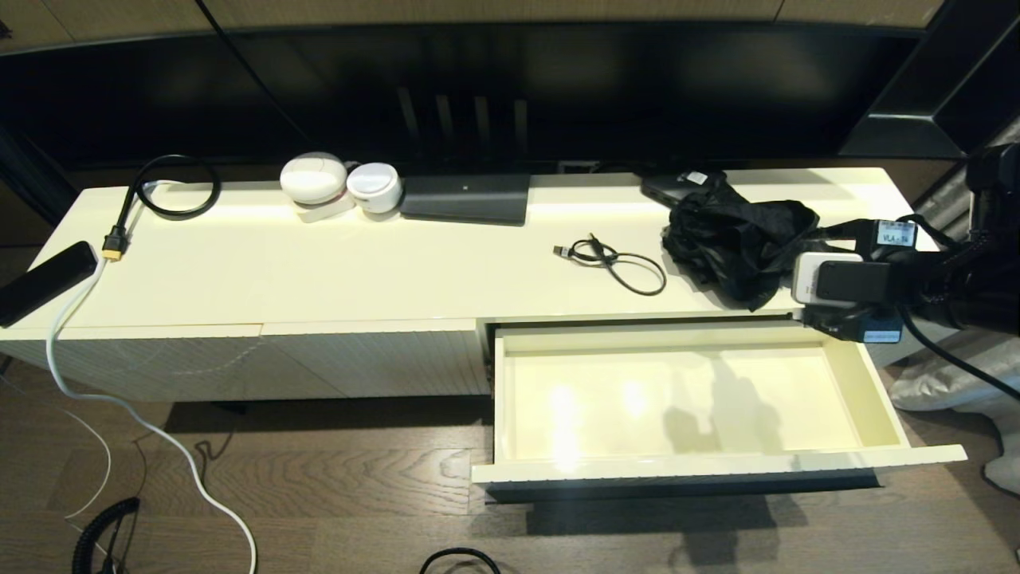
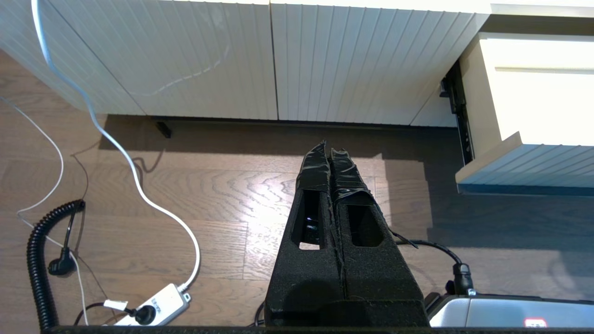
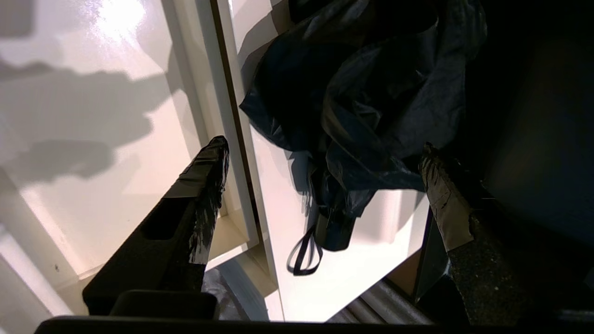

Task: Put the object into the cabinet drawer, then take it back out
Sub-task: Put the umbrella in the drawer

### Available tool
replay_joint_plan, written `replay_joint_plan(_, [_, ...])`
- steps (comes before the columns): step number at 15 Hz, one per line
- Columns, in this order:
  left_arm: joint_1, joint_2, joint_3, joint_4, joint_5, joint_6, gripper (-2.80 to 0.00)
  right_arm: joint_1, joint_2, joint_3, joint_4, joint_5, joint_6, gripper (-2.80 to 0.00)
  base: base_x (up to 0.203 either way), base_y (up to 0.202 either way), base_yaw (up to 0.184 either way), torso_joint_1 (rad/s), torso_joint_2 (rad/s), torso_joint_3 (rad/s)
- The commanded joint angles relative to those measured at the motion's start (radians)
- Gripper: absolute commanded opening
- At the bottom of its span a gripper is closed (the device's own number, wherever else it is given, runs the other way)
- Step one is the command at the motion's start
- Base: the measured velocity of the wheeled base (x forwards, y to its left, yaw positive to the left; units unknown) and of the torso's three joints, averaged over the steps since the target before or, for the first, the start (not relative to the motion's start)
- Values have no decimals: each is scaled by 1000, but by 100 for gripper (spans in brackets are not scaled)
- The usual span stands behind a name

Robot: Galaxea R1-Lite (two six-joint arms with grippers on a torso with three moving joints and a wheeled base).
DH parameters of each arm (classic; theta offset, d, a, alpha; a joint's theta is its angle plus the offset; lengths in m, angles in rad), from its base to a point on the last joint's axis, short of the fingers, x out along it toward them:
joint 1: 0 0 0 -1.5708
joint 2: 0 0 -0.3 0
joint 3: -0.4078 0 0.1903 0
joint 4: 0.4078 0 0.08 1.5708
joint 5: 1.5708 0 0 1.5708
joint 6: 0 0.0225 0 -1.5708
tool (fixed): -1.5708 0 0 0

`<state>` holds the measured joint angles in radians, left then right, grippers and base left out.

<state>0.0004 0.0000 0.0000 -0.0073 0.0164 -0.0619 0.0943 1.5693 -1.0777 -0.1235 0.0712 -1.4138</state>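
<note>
Pulled-out cream-white cabinet drawer (image 1: 868, 399) sits closest to the head camera: wide, shallow, plain glossy interior, nothing inside but shadows. Its ribbed front shows in the left wrist view, handle not visible. One drawer open; two ribbed cream panels (image 1: 239, 363) to its left are closed.

Long glossy cream bench (image 1: 382, 271) above it carries the rest.

Crumpled black fabric bag (image 1: 737, 239), one, thin shiny material with a strap loop, lies on the bench at the right end, just behind the drawer opening. Not in the drawer.

Right gripper (image 3: 325, 157) hovers over the bench's front edge at the right end; fingers (image 3: 204, 171) spread wide, holding nothing. One fingertip is over the drawer's back corner, the other over the far side of the bag, so the bag lies between and below them. Contact with the fabric: cannot tell.

Left gripper (image 2: 330, 153) is parked low over the wood floor in front of the closed panels, fingers pressed together, empty.

Smaller items on the bench:
- one flat dark grey box (image 1: 466, 198) at the back centre
- two white rounded devices (image 1: 339, 185) beside it
- one black looped cable with orange plug (image 1: 163, 195), far left
- one short black cable (image 1: 613, 263) left of the bag
- one black bar-shaped remote (image 1: 40, 283) on the left edge
</note>
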Motion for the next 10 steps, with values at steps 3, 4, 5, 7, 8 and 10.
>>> replay_joint_plan(3, [1, 0, 0, 0, 0, -1, -280, 1, 176, -110, -59, -1, -7, 0, 0, 0, 0, 0, 0, 0])
replay_joint_plan(4, [0, 0, 0, 0, 0, -1, -280, 1, 200, -133, -83, -1, -7, 0, 0, 0, 0, 0, 0, 0])
replay_joint_plan(5, [0, 0, 0, 0, 0, -1, -280, 1, 223, -153, -97, -3, -7, 0, 0, 0, 0, 0, 0, 0])
replay_joint_plan(7, [0, 0, 0, 0, 0, -1, -280, 0, 257, -197, -103, -13, -7, 0, 0, 0, 0, 0, 0, 0])
replay_joint_plan(8, [0, 0, 0, 0, 0, -1, -280, 0, 275, -217, -105, -17, -7, 0, 0, 0, 0, 0, 0, 0])
replay_joint_plan(10, [1, 0, 0, -2, 0, -1, -280, -4, 301, -247, -105, -19, -8, 0, 0, 0, 0, 0, 0, 0])
